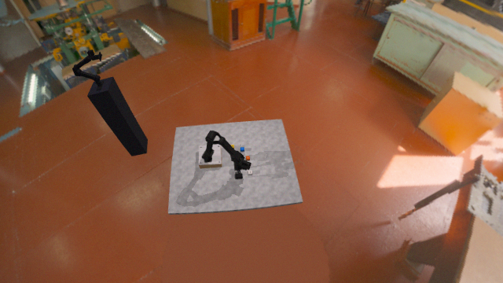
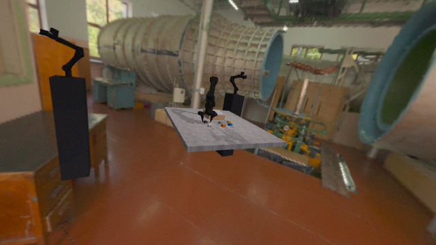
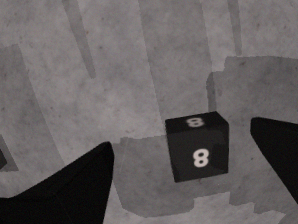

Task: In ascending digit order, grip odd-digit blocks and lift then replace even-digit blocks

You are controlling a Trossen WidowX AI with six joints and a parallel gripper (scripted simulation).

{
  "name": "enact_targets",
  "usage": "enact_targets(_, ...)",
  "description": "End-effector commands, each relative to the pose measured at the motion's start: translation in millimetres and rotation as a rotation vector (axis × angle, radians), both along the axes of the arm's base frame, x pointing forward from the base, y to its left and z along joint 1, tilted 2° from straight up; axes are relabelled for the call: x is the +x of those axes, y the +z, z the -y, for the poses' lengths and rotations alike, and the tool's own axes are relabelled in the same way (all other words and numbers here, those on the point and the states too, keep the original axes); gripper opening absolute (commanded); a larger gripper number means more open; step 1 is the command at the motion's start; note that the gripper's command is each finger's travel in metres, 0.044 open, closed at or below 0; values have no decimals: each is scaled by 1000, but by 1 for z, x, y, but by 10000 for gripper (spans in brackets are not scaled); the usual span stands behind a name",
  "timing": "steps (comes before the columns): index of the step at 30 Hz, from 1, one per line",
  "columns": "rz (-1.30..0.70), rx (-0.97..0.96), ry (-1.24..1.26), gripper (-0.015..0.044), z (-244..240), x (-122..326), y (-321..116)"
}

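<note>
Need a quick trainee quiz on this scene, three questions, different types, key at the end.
1. Short answer: which digit shows on the black block?
2. True or false: the gripper stands open.
3. Multiple choice: when that block's turn comes, what follows the grip?
A) release without lifting
B) lift slightly, set back in place, release
C) drag it sideways, release

Key: 1. 8; 2. true; 3. B
</note>
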State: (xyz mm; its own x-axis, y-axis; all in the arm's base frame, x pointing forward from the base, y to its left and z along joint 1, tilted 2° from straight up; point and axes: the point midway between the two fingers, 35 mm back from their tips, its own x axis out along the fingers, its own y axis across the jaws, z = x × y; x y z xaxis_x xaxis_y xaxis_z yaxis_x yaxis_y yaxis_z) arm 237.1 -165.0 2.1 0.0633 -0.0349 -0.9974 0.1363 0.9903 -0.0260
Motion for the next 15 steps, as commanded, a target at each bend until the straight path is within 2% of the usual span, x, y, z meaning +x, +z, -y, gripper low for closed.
enact_targets(1, -5, -1, 4, 348, 0, -1, -4)
enact_targets(10, -5, -1, 4, 120, 0, -1, -4)
enact_targets(15, -5, -1, 4, 120, 0, -1, -4)
